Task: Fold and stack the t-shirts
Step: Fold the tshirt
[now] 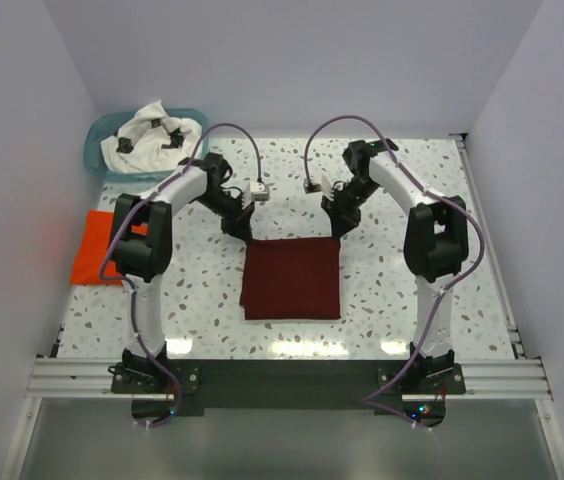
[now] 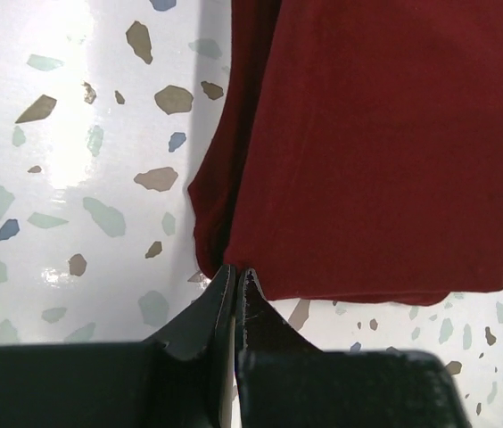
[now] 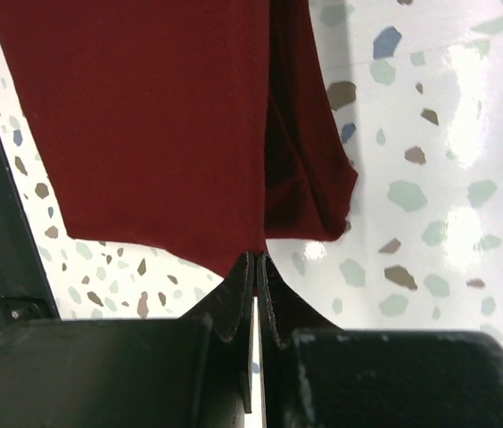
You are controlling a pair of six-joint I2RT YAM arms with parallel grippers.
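Left pincer [image 2: 239, 273] and right pincer [image 3: 256, 259] each clamp nearly shut on a far corner of the folded maroon tee [image 1: 292, 280] lying mid counter [image 1: 382, 300], biting only the edge, so a corner could slip and skew the fold.

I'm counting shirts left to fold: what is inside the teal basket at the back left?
A crumpled white t-shirt with black print fills the teal basket. Whatever may lie beneath it is covered by the cloth and cannot be seen.

Speckled table [image 1: 412, 300] bears maroon tee [image 1: 292, 280], orange tee [image 1: 97, 255], basket [image 1: 92, 150].
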